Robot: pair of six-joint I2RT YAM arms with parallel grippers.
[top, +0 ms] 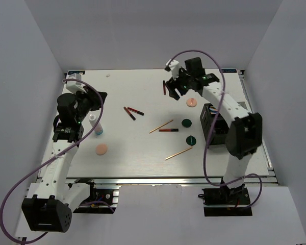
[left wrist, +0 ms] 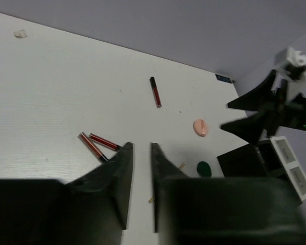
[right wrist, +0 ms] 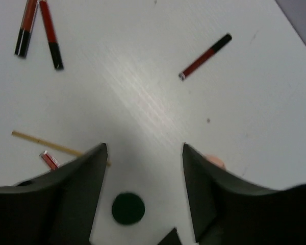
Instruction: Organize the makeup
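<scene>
The makeup lies scattered on the white table (top: 132, 153). One dark red tube (top: 164, 88) lies at the back. Two more tubes (top: 132, 112) lie crossed in the middle, and another (top: 169, 130) lies by a tan stick (top: 160, 126). A second stick (top: 178, 153) lies nearer the front. There are two green discs (top: 186, 123) (top: 190, 139), two peach discs (top: 192, 102) (top: 101, 149) and a white bottle (top: 98, 125). My right gripper (top: 174, 92) is wide open and empty above the table, and a green disc (right wrist: 128, 207) shows between its jaws. My left gripper (left wrist: 141, 145) is empty, its jaws a narrow gap apart, and hovers near the bottle.
The black-and-white compartment box (top: 214, 120) stands at the right, under the right arm. It also shows in the left wrist view (left wrist: 290, 163). A small white scrap (left wrist: 21, 34) lies at the far back. Grey walls close in the table on three sides.
</scene>
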